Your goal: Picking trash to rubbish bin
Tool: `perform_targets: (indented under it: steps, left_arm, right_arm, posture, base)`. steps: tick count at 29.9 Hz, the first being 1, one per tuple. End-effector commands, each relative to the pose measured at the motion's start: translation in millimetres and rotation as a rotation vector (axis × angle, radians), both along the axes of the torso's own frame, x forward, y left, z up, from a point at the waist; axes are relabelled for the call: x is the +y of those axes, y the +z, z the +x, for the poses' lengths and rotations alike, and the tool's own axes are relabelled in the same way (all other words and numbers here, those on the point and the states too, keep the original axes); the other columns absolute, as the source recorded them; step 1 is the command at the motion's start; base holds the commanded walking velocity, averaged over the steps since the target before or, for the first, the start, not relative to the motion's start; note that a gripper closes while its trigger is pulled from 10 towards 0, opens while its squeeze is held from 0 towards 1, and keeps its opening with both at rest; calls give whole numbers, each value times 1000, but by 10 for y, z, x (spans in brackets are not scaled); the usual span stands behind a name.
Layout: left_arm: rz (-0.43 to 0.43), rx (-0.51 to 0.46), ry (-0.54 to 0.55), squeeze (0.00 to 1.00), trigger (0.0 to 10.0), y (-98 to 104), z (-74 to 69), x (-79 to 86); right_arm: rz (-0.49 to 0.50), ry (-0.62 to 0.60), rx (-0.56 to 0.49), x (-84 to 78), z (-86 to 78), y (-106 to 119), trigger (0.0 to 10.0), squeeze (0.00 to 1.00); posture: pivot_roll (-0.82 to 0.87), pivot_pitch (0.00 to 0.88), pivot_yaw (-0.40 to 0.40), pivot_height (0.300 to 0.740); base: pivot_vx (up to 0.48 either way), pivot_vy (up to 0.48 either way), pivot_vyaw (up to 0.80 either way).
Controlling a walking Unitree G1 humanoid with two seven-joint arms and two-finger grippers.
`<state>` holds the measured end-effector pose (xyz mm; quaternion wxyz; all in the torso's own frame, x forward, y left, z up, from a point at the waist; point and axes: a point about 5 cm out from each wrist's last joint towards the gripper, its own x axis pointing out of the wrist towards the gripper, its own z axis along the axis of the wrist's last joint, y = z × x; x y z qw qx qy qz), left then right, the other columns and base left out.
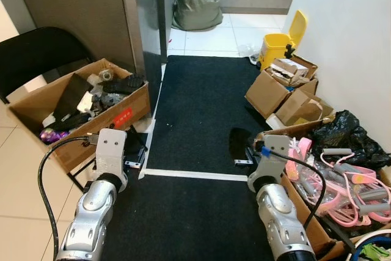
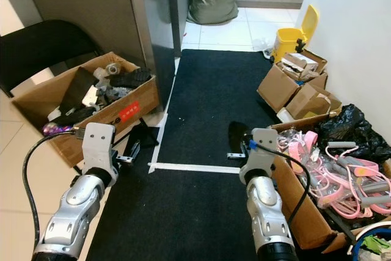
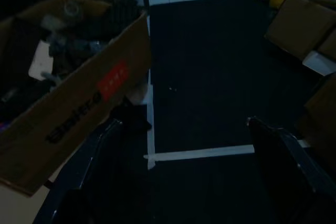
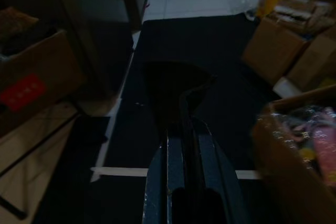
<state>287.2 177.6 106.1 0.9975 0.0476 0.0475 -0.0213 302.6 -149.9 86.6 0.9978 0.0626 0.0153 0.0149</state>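
A yellow rubbish bin (image 1: pixel 280 43) with its lid up stands far ahead, against the right wall at the end of the black mat (image 1: pixel 204 102). My right gripper (image 1: pixel 243 153) is held low over the mat and is shut on a flat black piece of trash (image 1: pixel 239 140). That piece sticks out past the fingertips (image 4: pixel 184 129) as a dark sheet (image 4: pixel 173 90). My left gripper (image 1: pixel 134 150) hangs open beside the left cardboard box, its two fingers (image 3: pixel 97 153) spread wide with nothing between them.
A cardboard box (image 1: pixel 122 116) of dark junk sits on the left, before a black chair (image 1: pixel 36 53) and a tall grey cabinet (image 1: pixel 143 22). Cardboard boxes (image 1: pixel 287 93), a black bag (image 1: pixel 348 132) and pink tubing (image 1: pixel 342 181) line the right wall. A tied sack (image 1: pixel 197 3) lies far back.
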Motion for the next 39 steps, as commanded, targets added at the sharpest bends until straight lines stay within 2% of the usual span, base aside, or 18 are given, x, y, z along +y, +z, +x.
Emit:
perform_targets:
  steps: [1, 21, 32, 39]
  left_arm:
    - [12, 15, 8, 0, 10000, -22, -8, 39]
    - [18, 13, 9, 0, 10000, -17, -6, 47]
    - [21, 12, 7, 0, 10000, -9, -9, 63]
    - [20, 9, 13, 0, 10000, -8, -10, 75]
  right_arm:
    - [4, 9, 8, 33, -1, -19, 10000, 0]
    - [6, 14, 10, 53, 14, -15, 10000, 0]
    - [-40, 71, 2, 135, 2, -20, 10000, 0]
    - [-45, 84, -4, 167, 21, -15, 10000, 0]
  posture:
    - [-28, 107, -8, 740]
    - [-24, 110, -15, 740]
    - [-18, 98, -9, 740]
    - [-17, 85, -5, 740]
  base:
    - [292, 0, 0]
    - [288, 0, 0]
    - [289, 0, 0]
    - [288, 0, 479]
